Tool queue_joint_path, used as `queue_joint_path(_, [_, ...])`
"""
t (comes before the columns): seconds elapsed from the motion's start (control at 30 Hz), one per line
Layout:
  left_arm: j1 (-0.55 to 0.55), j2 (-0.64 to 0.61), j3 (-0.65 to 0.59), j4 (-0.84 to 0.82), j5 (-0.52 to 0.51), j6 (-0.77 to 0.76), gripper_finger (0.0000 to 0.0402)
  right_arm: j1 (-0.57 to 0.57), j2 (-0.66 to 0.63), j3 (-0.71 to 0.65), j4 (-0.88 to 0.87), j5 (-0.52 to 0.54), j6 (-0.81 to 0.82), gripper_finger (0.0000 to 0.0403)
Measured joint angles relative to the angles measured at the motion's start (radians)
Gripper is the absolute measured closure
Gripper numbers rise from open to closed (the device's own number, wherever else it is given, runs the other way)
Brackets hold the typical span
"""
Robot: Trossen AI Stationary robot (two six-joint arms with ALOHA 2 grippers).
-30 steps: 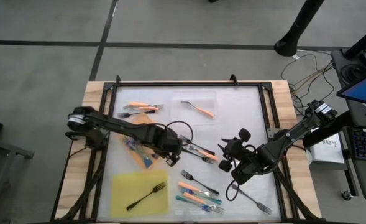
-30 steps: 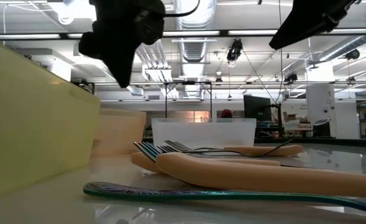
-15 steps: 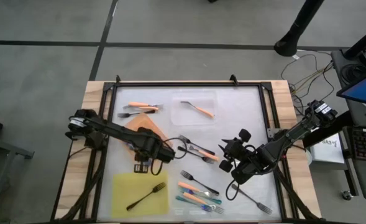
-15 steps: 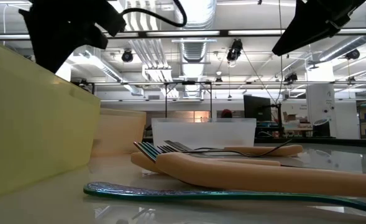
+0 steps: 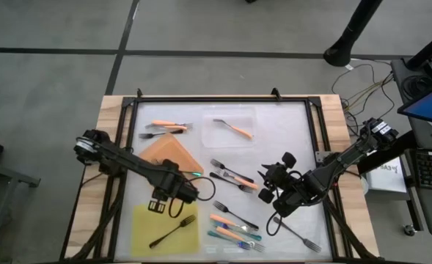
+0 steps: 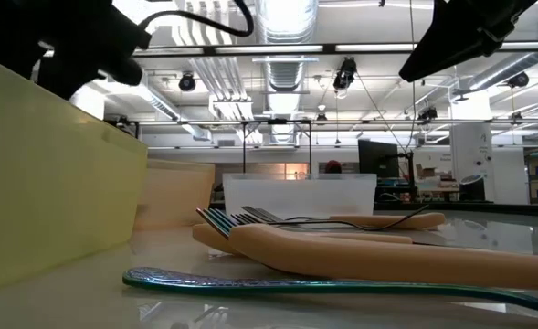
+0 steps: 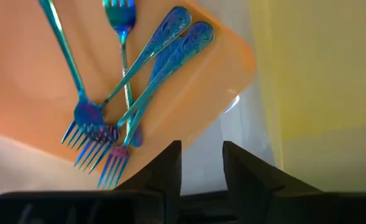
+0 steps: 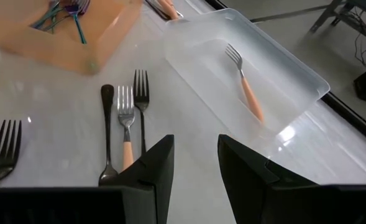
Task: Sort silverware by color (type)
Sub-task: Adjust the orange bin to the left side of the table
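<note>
Near the lower edge, orange and teal forks (image 5: 234,227) lie loose, a black fork (image 5: 173,232) in the yellow bin (image 5: 146,220); mid-frame, the left gripper (image 5: 157,206) hangs empty, fingers parted, beside the orange bin (image 5: 173,152) bearing teal forks (image 7: 117,93); centre-right, the right gripper (image 5: 266,192) waits, parted; farther up, an orange fork (image 5: 235,129) sits in the clear tray (image 5: 214,137).

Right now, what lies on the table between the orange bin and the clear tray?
In the right wrist view, three forks lie side by side on the bare table between the orange bin and the clear tray.
</note>
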Motion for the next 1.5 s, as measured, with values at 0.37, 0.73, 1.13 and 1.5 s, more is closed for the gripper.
queue_joint_path(0.37, [-0.004,-0.002,-0.155,0.145,0.032,0.018,0.0303,0.0,0.0,0.0,0.002,-0.008,0.026,0.0287])
queue_joint_path(0.73, [-0.002,-0.002,-0.228,0.293,0.069,-0.026,0.0352,0.0,0.0,0.0,0.017,-0.008,0.026,0.0287])
queue_joint_path(1.13, [0.035,-0.002,-0.226,0.333,0.1,-0.257,0.0401,0.0,0.0,0.0,0.023,0.019,0.026,0.0287])
queue_joint_path(1.5, [0.13,-0.002,-0.131,0.515,0.101,-0.254,0.0401,0.0,0.0,0.0,0.024,0.019,0.025,0.0287])
